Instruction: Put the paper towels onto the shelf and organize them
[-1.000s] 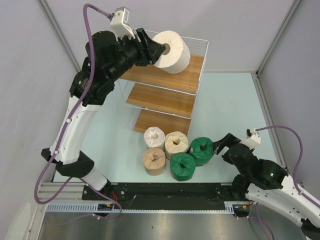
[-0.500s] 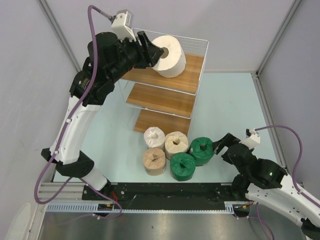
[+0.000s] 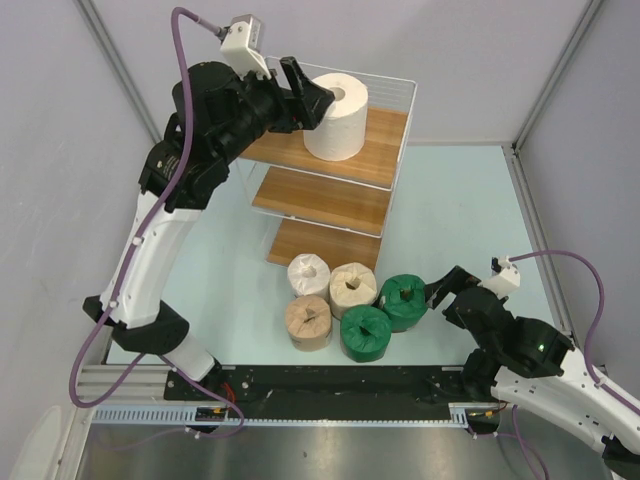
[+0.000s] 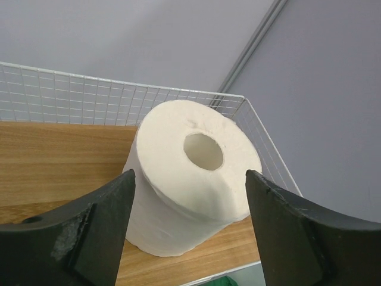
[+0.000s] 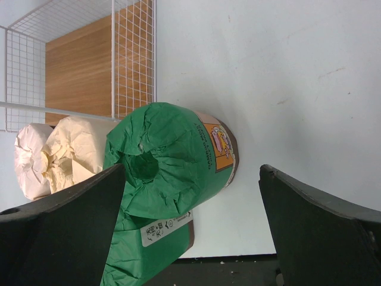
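Note:
The plain white roll point(image 3: 337, 118) stands upright on the top board of the wire shelf point(image 3: 385, 152), near its middle. My left gripper point(image 3: 305, 95) is open, its fingers spread either side of the roll's near face without gripping it. The left wrist view shows the roll point(image 4: 178, 196) on the board point(image 4: 53, 161) between the fingertips point(image 4: 101, 220). My right gripper point(image 3: 445, 285) is open and empty beside a green roll point(image 3: 403, 301), which lies partly between its fingers in the right wrist view point(image 5: 172, 155).
On the table in front of the shelf stand a white-wrapped roll point(image 3: 308, 273), two beige rolls point(image 3: 352, 287) point(image 3: 308, 320) and a second green roll point(image 3: 366, 332). The shelf's middle board point(image 3: 325, 200) and bottom board point(image 3: 320, 245) are bare.
The left gripper swung the white roll from tilted and held to upright on the top board, then opened and let it go. The right arm has not moved.

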Tool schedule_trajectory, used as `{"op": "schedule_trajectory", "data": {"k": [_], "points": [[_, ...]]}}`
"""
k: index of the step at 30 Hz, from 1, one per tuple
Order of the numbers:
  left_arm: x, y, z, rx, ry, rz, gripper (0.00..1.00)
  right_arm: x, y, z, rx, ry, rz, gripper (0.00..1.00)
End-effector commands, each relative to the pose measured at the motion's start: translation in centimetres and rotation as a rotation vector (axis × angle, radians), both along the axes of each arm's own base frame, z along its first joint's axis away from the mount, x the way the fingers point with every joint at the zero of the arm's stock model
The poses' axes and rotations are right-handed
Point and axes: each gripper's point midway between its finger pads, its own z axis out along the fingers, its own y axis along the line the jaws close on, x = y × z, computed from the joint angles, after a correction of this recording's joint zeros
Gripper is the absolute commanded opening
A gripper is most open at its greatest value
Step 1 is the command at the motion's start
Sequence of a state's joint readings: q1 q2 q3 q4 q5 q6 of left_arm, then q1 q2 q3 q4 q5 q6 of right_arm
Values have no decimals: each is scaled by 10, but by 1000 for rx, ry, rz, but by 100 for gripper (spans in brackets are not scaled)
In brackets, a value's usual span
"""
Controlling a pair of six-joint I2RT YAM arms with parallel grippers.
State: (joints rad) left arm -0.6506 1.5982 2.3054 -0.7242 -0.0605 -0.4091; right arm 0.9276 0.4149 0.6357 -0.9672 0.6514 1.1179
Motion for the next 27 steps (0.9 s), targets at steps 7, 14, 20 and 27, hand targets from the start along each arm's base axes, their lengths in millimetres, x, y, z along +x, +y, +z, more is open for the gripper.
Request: {"op": "schedule_trajectory", "data": {"k": [7, 14, 20, 27], "points": [[-30, 30, 58, -69, -161, 35, 100, 5, -6, 2, -6, -24, -46, 100], [-77, 77, 90, -133, -246, 83, 100, 6, -6, 2, -8, -24, -47, 100], [-104, 92, -28, -50, -79, 60, 100, 4, -6, 3, 6, -26, -47, 100], [-131, 79, -207, -82, 247, -29, 100, 5, -7, 2, 5, -30, -53, 100]]}}
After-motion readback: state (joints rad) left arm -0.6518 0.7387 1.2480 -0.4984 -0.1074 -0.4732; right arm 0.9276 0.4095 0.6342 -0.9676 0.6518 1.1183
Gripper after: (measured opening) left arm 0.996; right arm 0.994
